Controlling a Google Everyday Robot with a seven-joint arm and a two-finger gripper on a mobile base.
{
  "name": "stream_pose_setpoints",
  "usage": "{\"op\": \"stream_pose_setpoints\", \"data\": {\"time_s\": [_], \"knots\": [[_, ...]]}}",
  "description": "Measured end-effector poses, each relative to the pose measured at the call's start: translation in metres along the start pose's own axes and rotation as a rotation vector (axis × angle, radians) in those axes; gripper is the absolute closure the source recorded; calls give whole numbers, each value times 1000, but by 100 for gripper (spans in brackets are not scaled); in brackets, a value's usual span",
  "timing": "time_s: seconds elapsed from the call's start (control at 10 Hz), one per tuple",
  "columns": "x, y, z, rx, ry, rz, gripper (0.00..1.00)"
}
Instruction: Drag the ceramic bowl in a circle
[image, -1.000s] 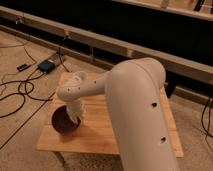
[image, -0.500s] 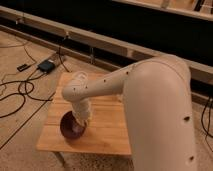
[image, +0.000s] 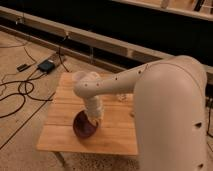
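The ceramic bowl (image: 83, 127) is small, round and dark maroon. My gripper holds it by the rim above the wooden table (image: 112, 137) near the front left part. My white arm reaches from the right across the table and bends down at the wrist (image: 93, 107). The gripper (image: 94, 121) points down into the right side of the bowl, at or inside its rim. The gripper hides part of the bowl, and its tip is out of sight inside the rim.
My large white arm (image: 170, 110) covers the right side of the table. A small pale object (image: 121, 96) stands on the table behind the arm. Black cables (image: 20, 92) and a dark box (image: 46, 65) lie on the floor at the left. A dark wall runs along the back.
The bowl and the gripper have moved to the right and slightly toward the table's front edge. The arm has swung further right in view.
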Motion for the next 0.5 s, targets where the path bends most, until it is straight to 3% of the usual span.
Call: {"op": "stream_pose_setpoints", "data": {"time_s": [0.3,0.5], "knots": [[-41,-33,-1,21,-12,70,86],[-71,-39,-5,24,-30,89,86]]}}
